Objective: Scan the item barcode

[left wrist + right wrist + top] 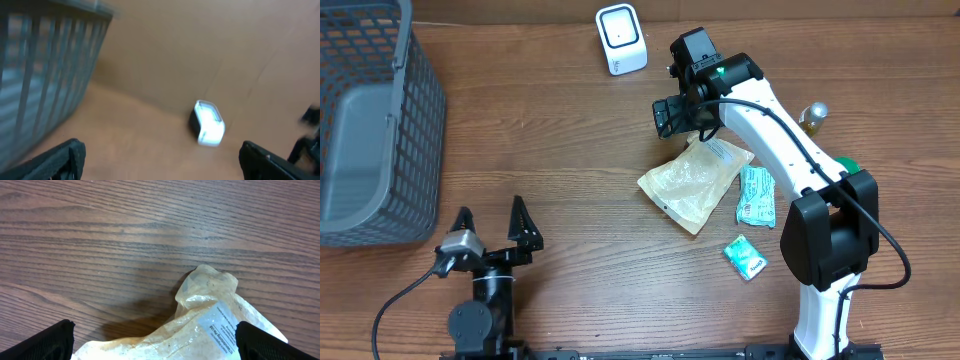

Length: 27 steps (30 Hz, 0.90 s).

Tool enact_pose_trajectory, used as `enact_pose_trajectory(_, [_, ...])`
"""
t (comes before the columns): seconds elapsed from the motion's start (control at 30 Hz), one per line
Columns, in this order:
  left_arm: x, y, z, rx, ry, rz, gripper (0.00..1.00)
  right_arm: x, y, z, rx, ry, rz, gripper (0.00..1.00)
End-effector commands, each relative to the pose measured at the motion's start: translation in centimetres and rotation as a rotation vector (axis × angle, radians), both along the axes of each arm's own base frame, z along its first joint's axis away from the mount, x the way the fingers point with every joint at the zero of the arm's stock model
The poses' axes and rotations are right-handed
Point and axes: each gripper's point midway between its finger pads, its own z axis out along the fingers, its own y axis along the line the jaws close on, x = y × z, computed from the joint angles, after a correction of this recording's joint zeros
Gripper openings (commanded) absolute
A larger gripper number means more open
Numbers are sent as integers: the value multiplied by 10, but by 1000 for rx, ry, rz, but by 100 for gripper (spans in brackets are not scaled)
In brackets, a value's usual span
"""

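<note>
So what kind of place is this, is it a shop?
Probably a pretend shop checkout set up on a wooden table, not a real store. There's a white barcode scanner, a gray shopping basket, and packaged goods like a clear pouch waiting to be scanned.

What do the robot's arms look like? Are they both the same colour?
No. The right arm is mostly white with chunky black joints. A black cable runs along it, and there is a tiny green light near its black right gripper. What shows of the left arm is black and silver-gray, with a thin cable. Its left gripper has two pointy black fingers.
</note>
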Motion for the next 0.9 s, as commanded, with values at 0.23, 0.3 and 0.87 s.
enact_pose_trajectory(0.23, [0,-9,-32,146,139,-52,100,2,0,5,2,-17,-5,100])
enact_pose_trajectory(0.3, [0,-9,-32,146,139,-51,99,2,0,5,2,-17,-5,100])
enact_pose_trajectory(0.87, [0,-9,-33,146,140,-52,99,2,0,5,2,-17,-5,100])
